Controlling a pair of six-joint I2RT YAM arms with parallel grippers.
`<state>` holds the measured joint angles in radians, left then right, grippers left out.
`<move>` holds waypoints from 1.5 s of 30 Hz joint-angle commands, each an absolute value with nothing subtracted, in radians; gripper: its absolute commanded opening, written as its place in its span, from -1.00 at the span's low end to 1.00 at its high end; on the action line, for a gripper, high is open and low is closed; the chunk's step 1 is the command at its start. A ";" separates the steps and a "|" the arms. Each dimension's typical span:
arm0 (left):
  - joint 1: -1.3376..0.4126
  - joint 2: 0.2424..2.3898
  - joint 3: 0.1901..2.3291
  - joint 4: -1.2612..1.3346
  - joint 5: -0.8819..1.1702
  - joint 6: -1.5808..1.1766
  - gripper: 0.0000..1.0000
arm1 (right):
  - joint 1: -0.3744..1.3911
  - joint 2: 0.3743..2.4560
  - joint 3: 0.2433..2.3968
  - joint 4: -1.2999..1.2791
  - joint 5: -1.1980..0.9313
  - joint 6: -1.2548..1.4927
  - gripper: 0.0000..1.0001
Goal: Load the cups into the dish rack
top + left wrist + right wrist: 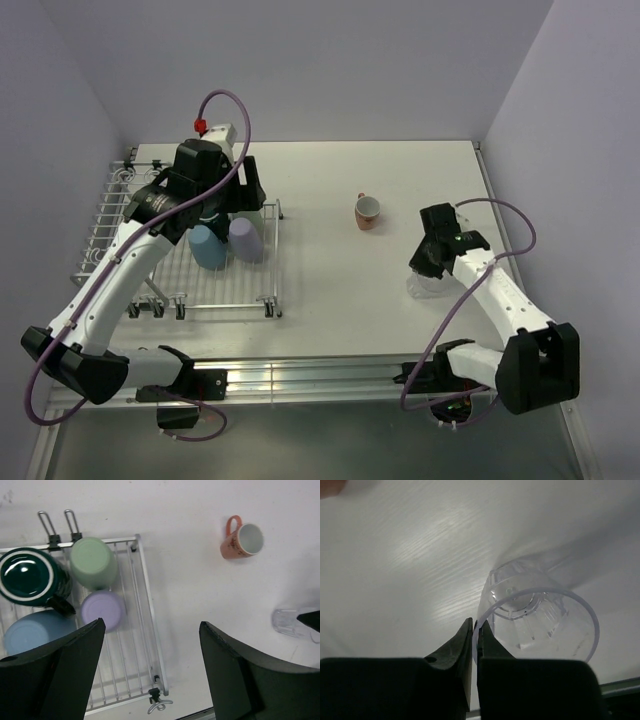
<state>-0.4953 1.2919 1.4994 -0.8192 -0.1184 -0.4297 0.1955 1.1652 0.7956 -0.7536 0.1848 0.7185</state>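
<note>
The wire dish rack (240,300) stands at the left and holds the blue cup (207,247) and lavender cup (246,239) upside down. In the left wrist view the rack (150,625) also holds the dark green mug (25,576) and pale green cup (92,562). The salmon-orange cup (367,211) stands on the table, also in the left wrist view (242,541). My left gripper (152,645) is open above the rack's right edge. My right gripper (475,627) is shut on the rim of the clear cup (545,625), which is seen at right (428,285).
White walls close in the table at the back and both sides. A metal rail (300,375) runs along the near edge by the arm bases. The rack's raised side basket (105,215) is at the far left.
</note>
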 commanded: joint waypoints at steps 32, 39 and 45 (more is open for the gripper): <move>-0.314 1.267 1.094 0.249 0.838 -0.716 0.79 | 0.382 1.405 1.169 0.739 -0.937 1.488 -1.00; -0.319 1.261 1.075 0.317 0.870 -0.758 0.79 | 0.431 1.453 1.186 0.819 -0.945 1.538 -1.00; -0.331 1.250 1.052 0.350 0.888 -0.785 0.76 | 0.453 1.485 1.198 0.877 -0.946 1.586 -1.00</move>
